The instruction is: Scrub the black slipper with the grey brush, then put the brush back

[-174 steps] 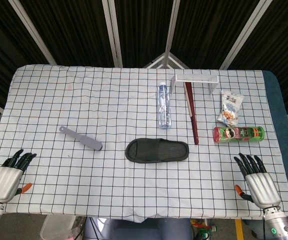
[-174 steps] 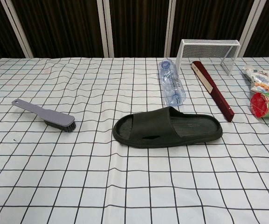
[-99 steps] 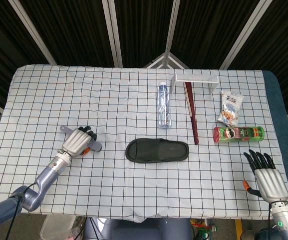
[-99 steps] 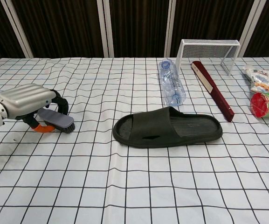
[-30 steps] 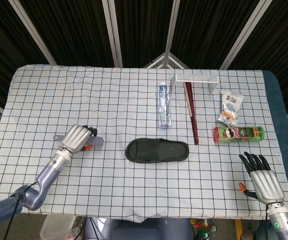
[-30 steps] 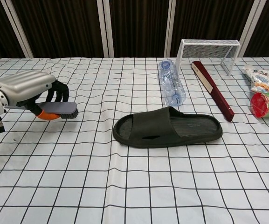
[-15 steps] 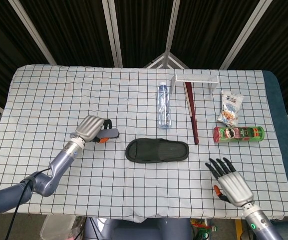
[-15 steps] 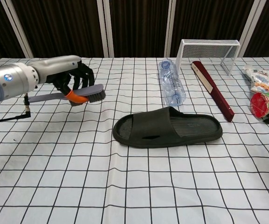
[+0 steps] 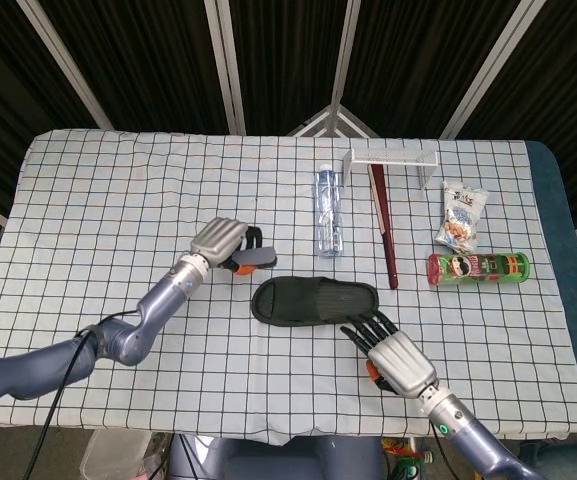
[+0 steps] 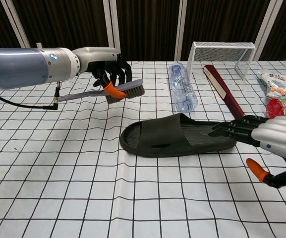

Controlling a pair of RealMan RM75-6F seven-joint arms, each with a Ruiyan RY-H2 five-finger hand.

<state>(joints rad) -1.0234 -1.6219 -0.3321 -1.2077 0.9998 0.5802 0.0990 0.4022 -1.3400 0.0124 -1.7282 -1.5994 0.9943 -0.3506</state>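
Your left robot hand [image 10: 108, 69] gripping the grey brush [image 10: 125, 90] left of centre frame, your right robot hand [image 9: 393, 352] spread beside the black slipper [image 9: 315, 301]

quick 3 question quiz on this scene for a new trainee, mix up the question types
1. True or false: the left hand holds the brush above the table, not yet on the slipper.
2. Which item lies nearest the slipper's heel end? A) bottle B) mesh rack C) snack bag
3. Fill in: the right hand reaches toward the slipper with its fingers ____.

Key: 1 true; 2 A; 3 spread apart, holding nothing.
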